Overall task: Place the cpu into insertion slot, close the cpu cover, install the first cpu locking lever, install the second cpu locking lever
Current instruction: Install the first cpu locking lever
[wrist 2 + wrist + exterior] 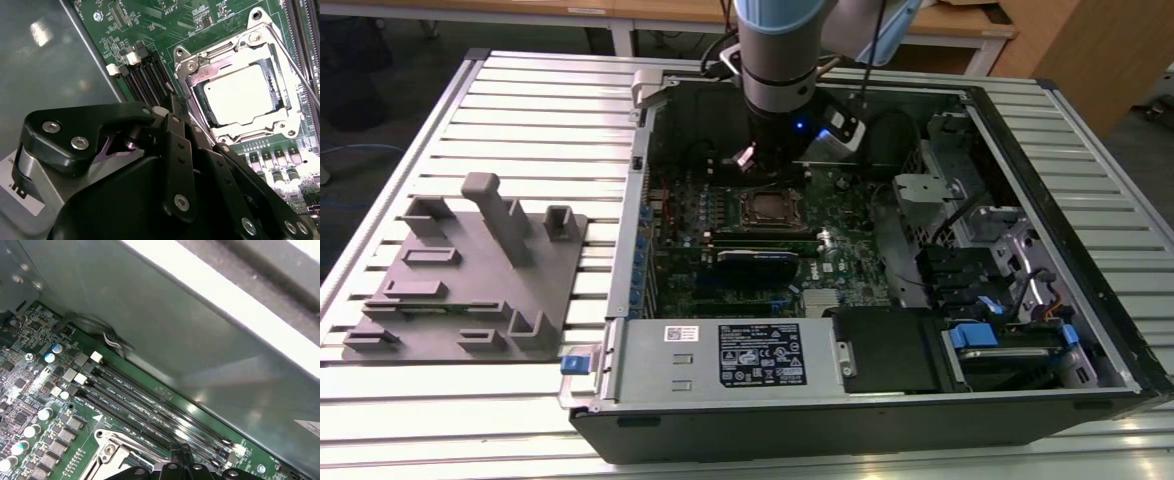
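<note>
The gripper (174,102), clenched (tips together), hovers just beside the cpu (239,92) lying in the insertion slot (200,75).

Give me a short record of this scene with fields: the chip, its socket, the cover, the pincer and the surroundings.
cpu: seated in the insertion slot, silver face up
cpu cover: lying down around the cpu, whose face shows through the cut-out
locking lever: thin rod beside the socket; cannot tell whether it is latched
pincer: tip at the socket's edge, next to the memory slots
surroundings: open computer case on a slatted table
</note>
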`<state>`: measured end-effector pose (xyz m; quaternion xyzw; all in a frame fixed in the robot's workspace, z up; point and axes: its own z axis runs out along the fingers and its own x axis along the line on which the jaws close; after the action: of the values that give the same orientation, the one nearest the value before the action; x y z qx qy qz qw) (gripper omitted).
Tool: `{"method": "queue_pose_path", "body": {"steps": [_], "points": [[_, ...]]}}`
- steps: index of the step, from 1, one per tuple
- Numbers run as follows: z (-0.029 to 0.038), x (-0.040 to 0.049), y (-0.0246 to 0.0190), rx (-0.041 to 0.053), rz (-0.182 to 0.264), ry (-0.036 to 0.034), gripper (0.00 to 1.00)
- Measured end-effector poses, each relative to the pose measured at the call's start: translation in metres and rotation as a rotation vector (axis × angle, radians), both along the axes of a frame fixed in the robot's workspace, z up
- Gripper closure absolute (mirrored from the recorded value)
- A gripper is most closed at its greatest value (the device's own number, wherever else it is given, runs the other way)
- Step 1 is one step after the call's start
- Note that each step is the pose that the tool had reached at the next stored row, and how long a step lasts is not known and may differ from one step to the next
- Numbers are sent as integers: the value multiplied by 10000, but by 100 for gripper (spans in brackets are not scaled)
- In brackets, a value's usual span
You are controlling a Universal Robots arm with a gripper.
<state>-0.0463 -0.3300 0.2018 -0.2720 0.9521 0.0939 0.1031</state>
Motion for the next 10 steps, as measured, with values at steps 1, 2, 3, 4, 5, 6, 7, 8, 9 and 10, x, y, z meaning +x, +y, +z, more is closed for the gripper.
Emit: {"method": "queue_pose_path", "body": {"steps": [1,2,3,4,5,6,7,8,9,10], "points": [[0,-2,3,-2,16,1,89],[-1,-5,4,-2,38,1,89],[-2,-7,5,-3,64,2,89],[-3,-10,5,-3,94,2,89],[-4,-13,6,-2,125,1,89],[-6,-15,6,-2,163,1,89],[-8,-16,6,-2,203,1,89],[-11,-16,8,-1,254,-1,89],[-15,-16,12,-2,323,1,89],[-20,-16,17,-3,402,1,89]]}}
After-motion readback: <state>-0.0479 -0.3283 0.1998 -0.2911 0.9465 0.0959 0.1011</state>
